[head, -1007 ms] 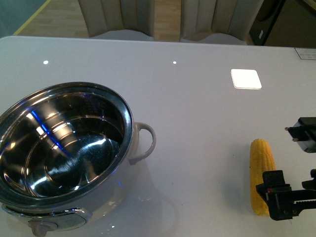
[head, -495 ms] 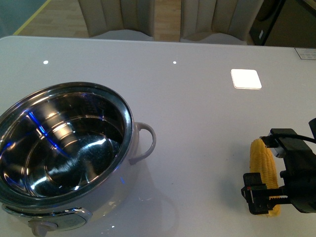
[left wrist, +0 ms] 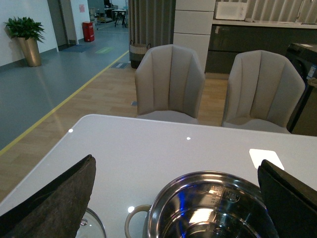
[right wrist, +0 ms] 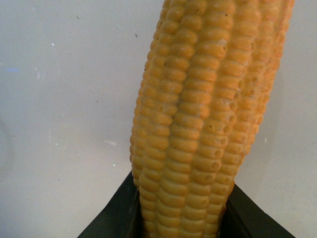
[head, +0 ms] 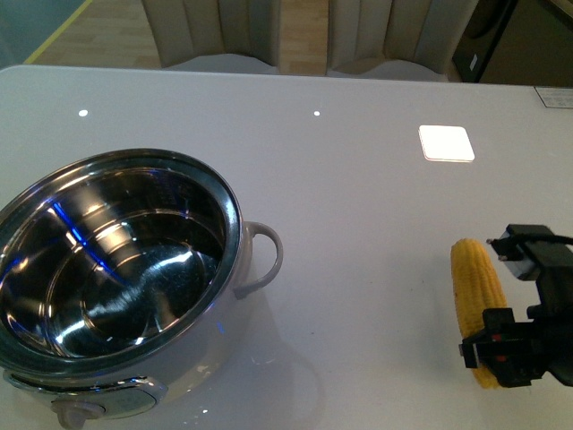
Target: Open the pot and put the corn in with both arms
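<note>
Since about two seconds ago my right gripper (head: 508, 351) has come in from beside the corn (head: 475, 300) to sit at its near end, and the cob's far tip has shifted a little on the table (head: 358, 197). Working across from the left: my left gripper (left wrist: 176, 161) hangs released, its two dark fingers (left wrist: 52, 198) spread wide at either edge of the wrist view, with what looks like a glass lid (left wrist: 93, 228) lying beside the pot (head: 235, 210). The pot is already uncovered, with its steel inside bare and nothing in it. It stands at the left of the table, well apart from the corn at the right, with open tabletop between them. The cob's long axis runs away from me, its butt toward me. The right wrist view shows that butt wedged between the two black fingers (right wrist: 111, 218), which touch both of its sides, so I read the right gripper as clenched on the corn. I cannot tell whether the cob has left the table. The right arm is clearly the nearer one, and the pot lies straight to the left of it, so I judge the coming move to be a lift and a sideways carry, with the cob sticking out forward beyond the fingers.
</note>
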You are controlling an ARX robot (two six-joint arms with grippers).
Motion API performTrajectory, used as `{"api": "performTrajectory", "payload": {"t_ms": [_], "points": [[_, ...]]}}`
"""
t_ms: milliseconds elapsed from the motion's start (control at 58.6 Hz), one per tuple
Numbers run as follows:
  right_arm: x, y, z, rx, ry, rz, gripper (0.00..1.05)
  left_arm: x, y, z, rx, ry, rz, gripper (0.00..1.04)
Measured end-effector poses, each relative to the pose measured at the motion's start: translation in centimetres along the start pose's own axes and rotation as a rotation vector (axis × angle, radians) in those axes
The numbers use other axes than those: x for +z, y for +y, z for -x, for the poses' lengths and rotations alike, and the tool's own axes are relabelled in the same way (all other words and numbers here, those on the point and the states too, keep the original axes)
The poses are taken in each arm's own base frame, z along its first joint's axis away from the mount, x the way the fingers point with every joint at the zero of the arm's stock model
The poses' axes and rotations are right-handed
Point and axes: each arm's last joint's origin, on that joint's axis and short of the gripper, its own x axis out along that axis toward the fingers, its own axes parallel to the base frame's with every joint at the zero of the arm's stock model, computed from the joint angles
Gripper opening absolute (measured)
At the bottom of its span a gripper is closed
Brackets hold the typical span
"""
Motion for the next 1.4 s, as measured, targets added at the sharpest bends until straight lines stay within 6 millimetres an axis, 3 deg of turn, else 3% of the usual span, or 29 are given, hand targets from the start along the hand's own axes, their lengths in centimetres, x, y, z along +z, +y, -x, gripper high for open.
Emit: {"api": "performTrajectory", "payload": {"t_ms": [307,478,598,922,1110,1400], "points": [[3.5,1.7,6.7,0.117,-0.160,0.020,0.23,0.0,0.0,0.0,0.000,0.000,0.000,0.98],[5.6,4.7,9.8,0.215,-0.251,0.033,0.23,0.0,0.0,0.0,0.000,0.000,0.000,0.98],[6.6,7.3,10.8,0.284,-0.282,0.040,0.23,0.0,0.0,0.0,0.000,0.000,0.000,0.98],[9.0,14.9,10.5,0.453,-0.280,0.004,0.23,0.0,0.0,0.0,0.000,0.000,0.000,0.98],[9.7,17.5,9.3,0.498,-0.247,-0.018,0.23,0.0,0.0,0.0,0.000,0.000,0.000,0.98],[10.7,19.9,7.6,0.514,-0.218,-0.023,0.23,0.0,0.0,0.0,0.000,0.000,0.000,0.98]]}}
